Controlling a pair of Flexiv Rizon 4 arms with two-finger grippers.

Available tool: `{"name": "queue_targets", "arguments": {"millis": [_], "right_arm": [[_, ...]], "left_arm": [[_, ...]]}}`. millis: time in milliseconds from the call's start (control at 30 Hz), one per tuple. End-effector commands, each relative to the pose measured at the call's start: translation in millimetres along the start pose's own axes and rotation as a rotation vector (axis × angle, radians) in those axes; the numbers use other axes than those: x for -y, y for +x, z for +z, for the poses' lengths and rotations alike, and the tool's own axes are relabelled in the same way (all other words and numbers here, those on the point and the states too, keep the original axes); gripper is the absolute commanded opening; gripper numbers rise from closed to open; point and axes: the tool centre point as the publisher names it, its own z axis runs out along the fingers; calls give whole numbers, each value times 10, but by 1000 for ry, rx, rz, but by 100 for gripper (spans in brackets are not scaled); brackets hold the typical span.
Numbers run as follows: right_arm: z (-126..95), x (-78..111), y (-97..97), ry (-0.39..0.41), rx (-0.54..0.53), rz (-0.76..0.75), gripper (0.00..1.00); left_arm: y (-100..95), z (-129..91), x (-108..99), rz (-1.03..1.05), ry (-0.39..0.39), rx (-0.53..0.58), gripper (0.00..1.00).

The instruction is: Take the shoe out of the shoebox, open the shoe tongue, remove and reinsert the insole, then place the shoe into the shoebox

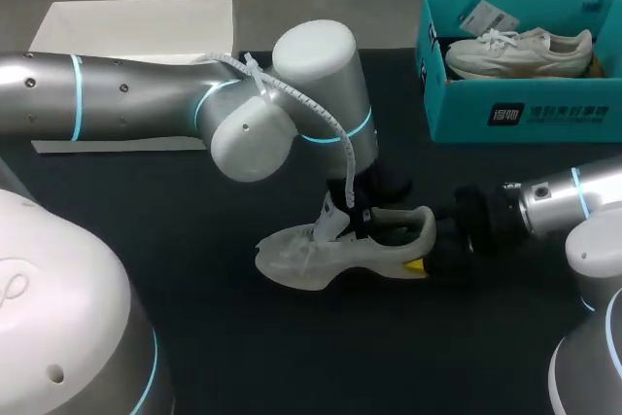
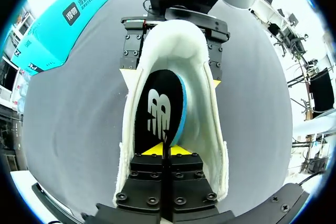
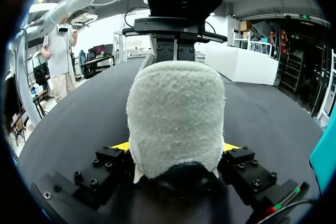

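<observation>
My right pincer (image 3: 176, 146) clamps the shoe (image 1: 330, 255) by its heel mid-frame, toe pointing left; my left pincer (image 2: 164, 149), directly over the opening, pinches the insole (image 2: 157, 108).

This is a robotics lab. Two silver-grey robot arms, the left arm (image 1: 146, 94) and the right arm (image 1: 573, 196), have glowing blue rings at their joints and meet over a worktop (image 1: 292, 357) covered in plain black. On it are only props: a teal shoebox (image 1: 515, 114), a white box (image 1: 136, 26), and two shoes (image 1: 311, 255). The right pincer (image 3: 176, 148) clamps one shoe's heel, and the left pincer (image 2: 164, 149) pinches its insole (image 2: 157, 108).
</observation>
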Motion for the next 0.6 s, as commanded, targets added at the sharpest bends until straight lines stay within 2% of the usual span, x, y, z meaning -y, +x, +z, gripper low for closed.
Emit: {"name": "queue_targets", "arguments": {"millis": [33,600], "right_arm": [[5,-10,26,5,2,0,0],[5,-10,26,5,2,0,0]], "left_arm": [[3,-107,-81,7,27,-22,0],[198,-577,34,34,150,-57,0]]}}
